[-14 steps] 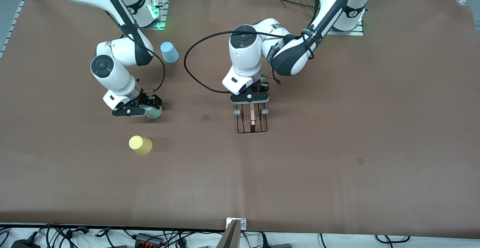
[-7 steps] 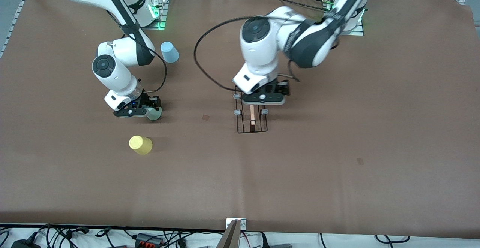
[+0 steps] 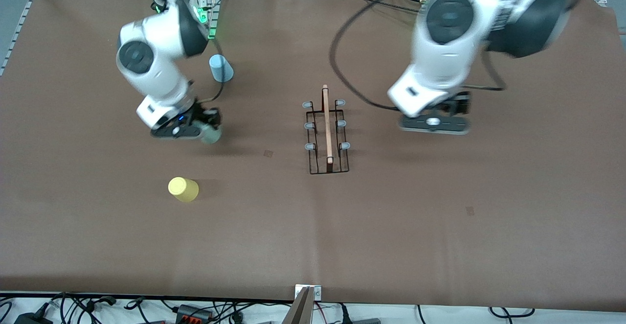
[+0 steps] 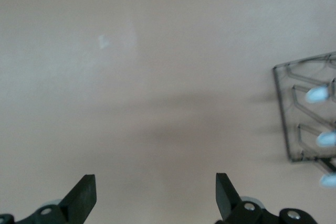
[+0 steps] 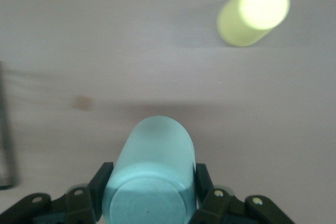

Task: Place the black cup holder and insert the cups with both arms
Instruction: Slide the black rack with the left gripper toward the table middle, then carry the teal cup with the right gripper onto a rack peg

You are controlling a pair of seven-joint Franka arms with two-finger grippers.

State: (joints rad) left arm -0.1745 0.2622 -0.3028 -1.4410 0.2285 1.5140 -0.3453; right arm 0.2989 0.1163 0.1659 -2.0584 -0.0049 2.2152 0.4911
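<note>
Down nearest the camera sits the yellow cup on the brown table. Farther up, the black cup holder stands mid-table, and the right gripper squeezes the mint green cup over the table. Farthest up sits the light blue cup, and the left gripper hangs wide apart with nothing in it, toward the left arm's end.

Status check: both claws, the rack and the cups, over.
Left claw open, above bare table beside the black cup holder. Right claw shut on mint cup. Yellow cup and blue cup on table. Nothing blocking.
</note>
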